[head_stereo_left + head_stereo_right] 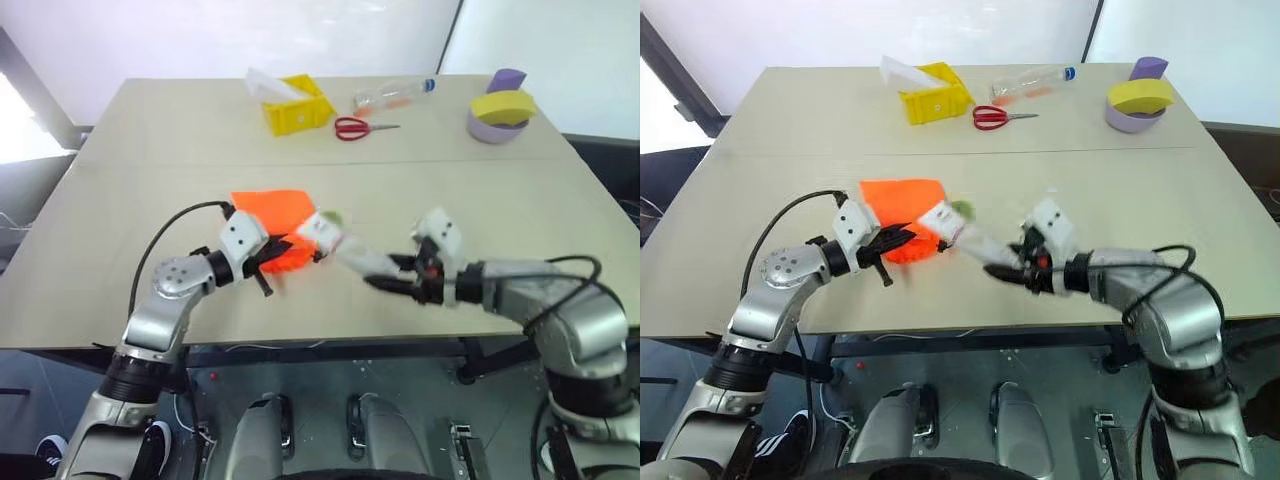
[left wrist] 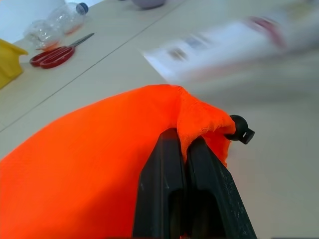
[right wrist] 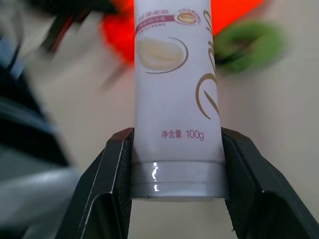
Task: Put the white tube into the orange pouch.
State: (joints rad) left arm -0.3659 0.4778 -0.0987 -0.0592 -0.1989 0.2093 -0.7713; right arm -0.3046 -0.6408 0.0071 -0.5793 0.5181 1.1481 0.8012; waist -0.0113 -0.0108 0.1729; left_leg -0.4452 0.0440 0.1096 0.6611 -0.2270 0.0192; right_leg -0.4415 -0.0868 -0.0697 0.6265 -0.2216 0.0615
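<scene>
My left gripper [image 1: 268, 262] is pinched fully closed on a fold at the rim of the orange pouch [image 1: 275, 215], which lies near the middle of the table [image 1: 130, 200], a little left. My right gripper [image 3: 174, 164] is clamped part-way open around the cap end of the white tube [image 3: 172, 89]; the tube's flat end points left toward the pouch mouth, just beside it. The table's near edge runs close under both wrists, and bare tabletop stretches between my hands and the far row of things. Along that far edge I count one yellow box [image 1: 295, 108], one clear plastic bottle [image 1: 392, 96], one pair of red-handled scissors [image 1: 358, 128] and one lavender tape roll [image 1: 495, 128] with a yellow piece [image 1: 503, 105] on top.
</scene>
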